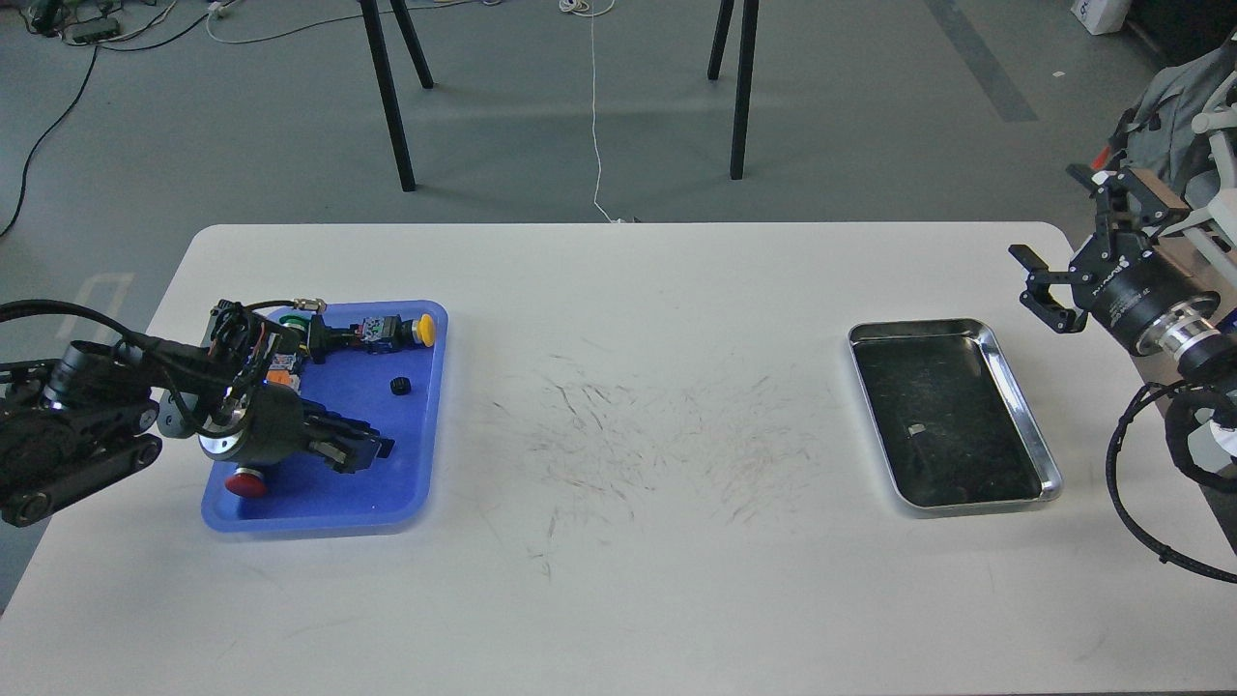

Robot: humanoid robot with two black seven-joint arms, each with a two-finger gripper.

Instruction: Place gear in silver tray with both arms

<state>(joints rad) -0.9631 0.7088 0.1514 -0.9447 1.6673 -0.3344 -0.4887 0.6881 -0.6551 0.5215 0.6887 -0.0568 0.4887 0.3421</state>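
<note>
The gear (401,386) is small, black and toothed, and lies on the floor of the blue tray (425,425) near its right side. My left gripper (362,452) hangs low over the blue tray, just below and left of the gear and apart from it. Its dark fingers overlap, so I cannot tell their gap. The silver tray (1020,406) sits at the right of the table, with only a small pale scrap on its dark floor. My right gripper (1039,285) is open and empty, raised above the table just beyond the silver tray's far right corner.
The blue tray also holds a yellow-capped button switch (422,330), a red button (247,481), a green part and a metal connector (307,304). The white table (628,387) has scuff marks in the middle. Black stand legs (387,92) are on the floor behind the table.
</note>
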